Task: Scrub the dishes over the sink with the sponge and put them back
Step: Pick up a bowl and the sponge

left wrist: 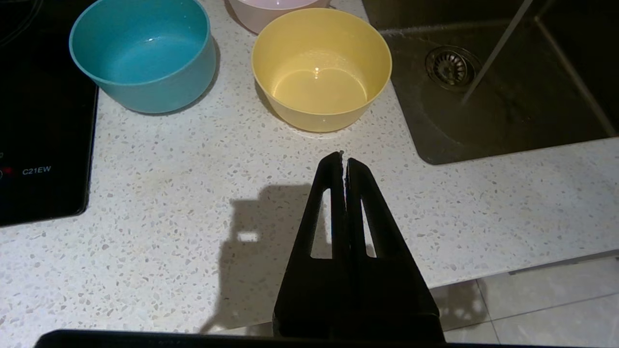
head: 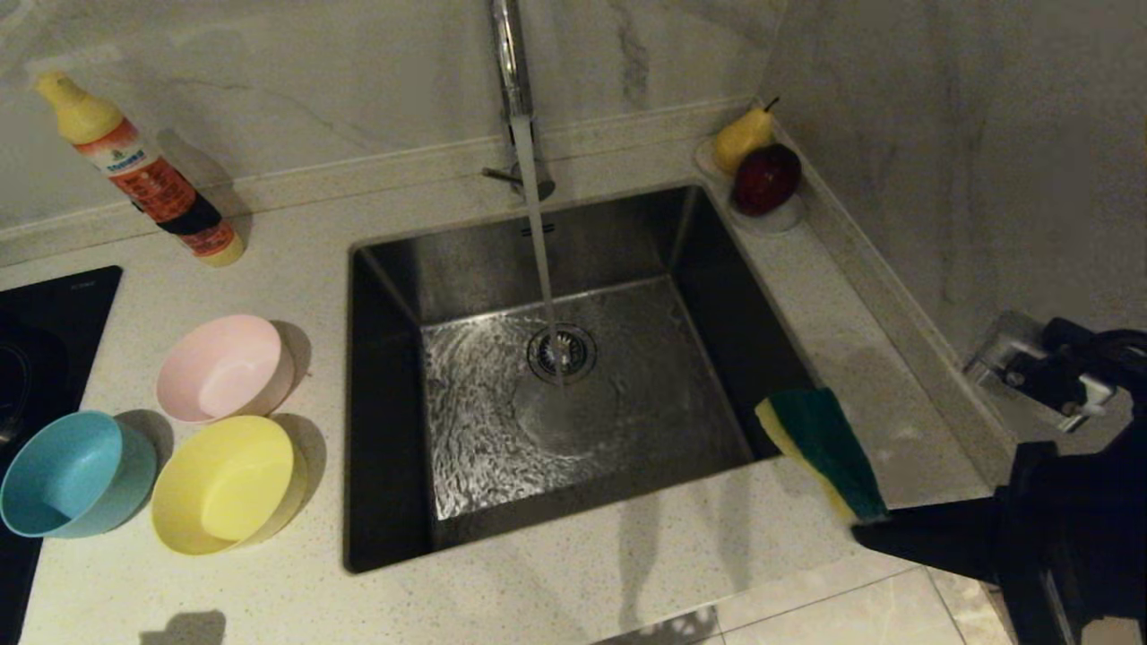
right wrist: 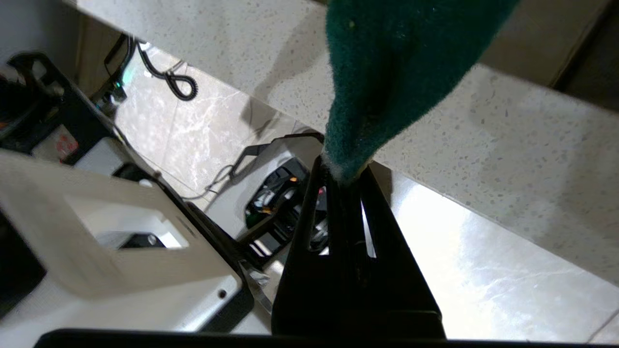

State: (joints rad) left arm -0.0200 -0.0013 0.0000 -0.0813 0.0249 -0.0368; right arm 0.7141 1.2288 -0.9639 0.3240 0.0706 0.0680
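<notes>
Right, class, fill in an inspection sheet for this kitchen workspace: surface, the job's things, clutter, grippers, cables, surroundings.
Surface: pale speckled counter around the sink; tap running onto the drain.
Job's things: pink bowl, yellow bowl and blue bowl upright on the counter left of the sink; sponge held at the sink's right corner, green side up.
Clutter: bottle by the wall; dish with a pear and a red fruit; black stove top at the left.
Grippers: right gripper shut on the sponge; left gripper shut, empty, above the counter's front.
Cables: black cables on the floor.
Surroundings: marble walls, tiled floor.
</notes>
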